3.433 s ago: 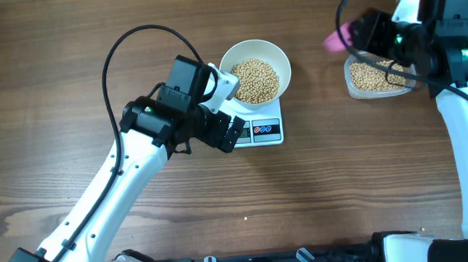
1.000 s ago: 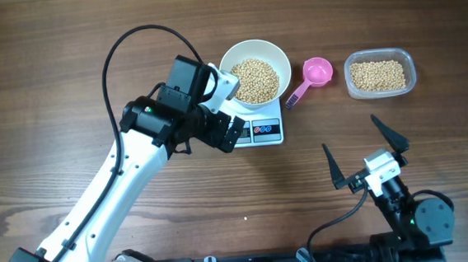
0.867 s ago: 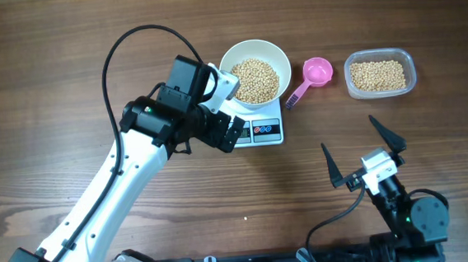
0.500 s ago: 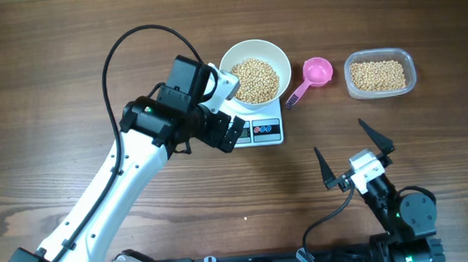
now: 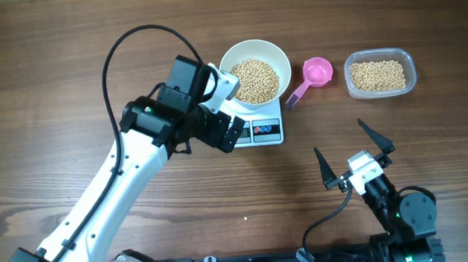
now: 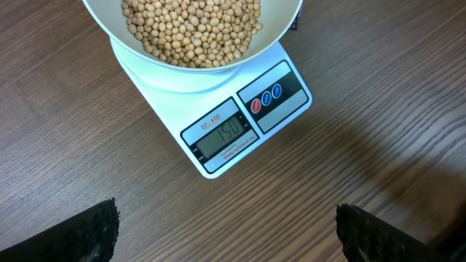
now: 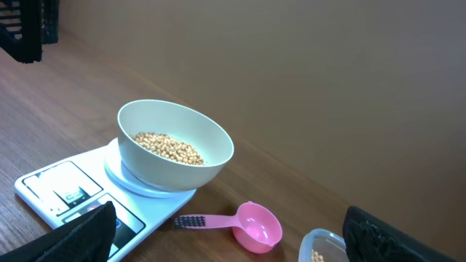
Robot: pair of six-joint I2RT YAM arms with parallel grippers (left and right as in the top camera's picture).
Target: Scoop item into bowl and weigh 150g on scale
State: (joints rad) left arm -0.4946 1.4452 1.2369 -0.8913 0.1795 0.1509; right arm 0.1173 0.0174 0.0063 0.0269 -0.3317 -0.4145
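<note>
Two arms share a wooden table (image 5: pixel 47 61), and neither holds anything. At centre, the white square digital scale (image 5: pixel 267 130) lies flat with its display and button panel facing the robot. The round white bowl (image 5: pixel 283 60) stands upright on its platform, partly filled with pale tan soybeans (image 5: pixel 255 80). In the left wrist view the grey display reads 150, beside one red and two blue buttons. The left gripper (image 6: pixel 226 231) hangs above the bare wood at the display end of the scale. Its two dark fingertips (image 6: pixel 95 233) are spread far apart at the lower corners of that view, with nothing between them. The overhead view puts this arm just left of the scale, its wrist beside the bowl; contact with the bowl cannot be judged. A pink scoop (image 5: pixel 317 73) lies on the table between the scale and a clear plastic tub (image 5: pixel 411 69) that holds more soybeans. The scoop's cup is open upward, and its dark-tipped handle slants toward the scale's right edge, ending just beside it. The right gripper (image 5: pixel 339 140) is near the robot's edge of the table, well apart from scoop, tub and scale. Its fingers (image 5: pixel 323 170) are splayed wide and empty, pointing toward the scale and bowl.
</note>
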